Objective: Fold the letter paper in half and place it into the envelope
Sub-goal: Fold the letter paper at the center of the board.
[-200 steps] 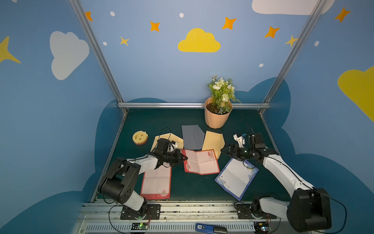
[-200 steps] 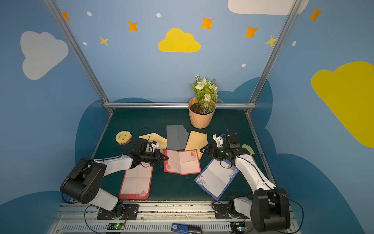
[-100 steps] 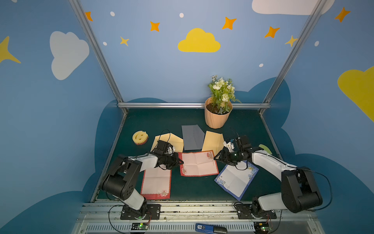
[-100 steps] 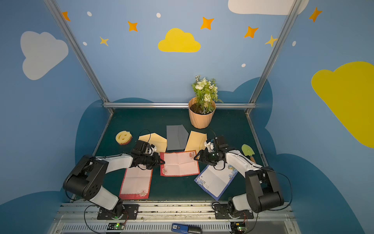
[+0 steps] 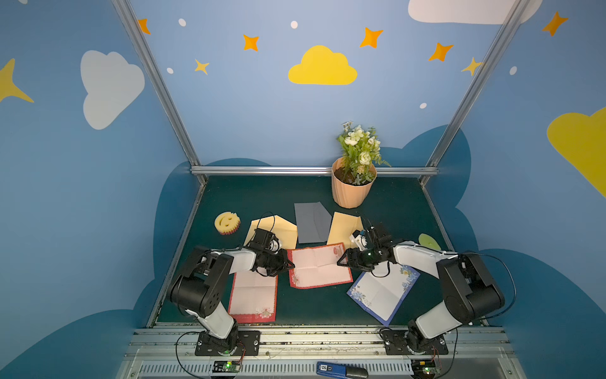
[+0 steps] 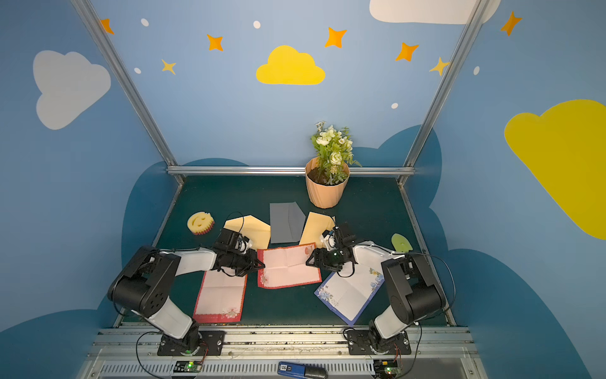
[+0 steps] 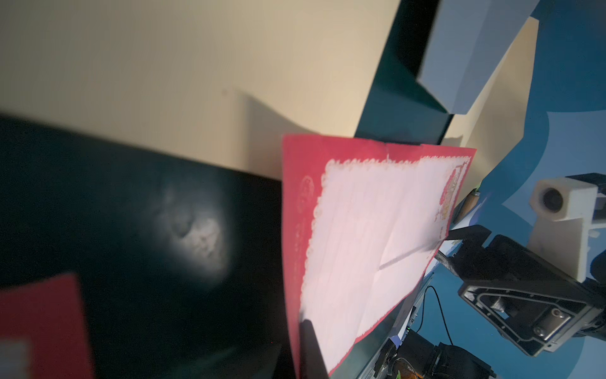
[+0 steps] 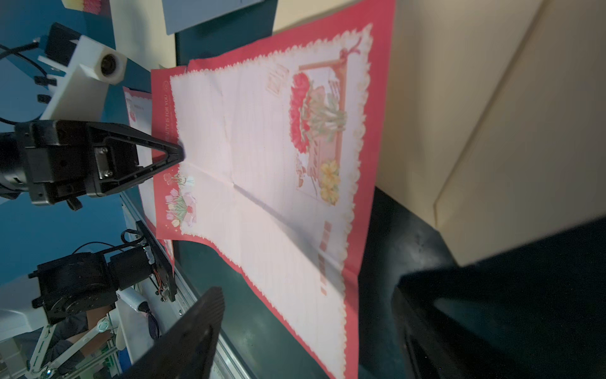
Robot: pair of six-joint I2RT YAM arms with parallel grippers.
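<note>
- A red-bordered pink letter paper (image 5: 319, 267) lies unfolded on the dark green table (image 5: 262, 197), midway between the two arms. Crease lines cross its middle.
- The left hand (image 5: 290, 264) is closed, its tips meeting at the sheet's left edge. The right wrist view shows the tips on the red border, but not whether they pinch the sheet or only press on it.
- The right hand (image 5: 342, 261) is wide open at the sheet's right edge, with one finger (image 8: 196, 328) to either side of that edge. It grips nothing.
- The step in hand appears to be taking hold of the right edge to begin the fold, which is not yet made.
- The next move probably calls for closing the right hand on that edge. It would then carry the edge over to the left edge while the left hand anchors the sheet, and press the crease flat.
- Just behind the sheet lie a cream paper envelope with an open flap (image 5: 278, 229), a grey paper envelope (image 5: 311, 223) and a second cream envelope (image 5: 344, 226). Which one is meant cannot be told.
</note>
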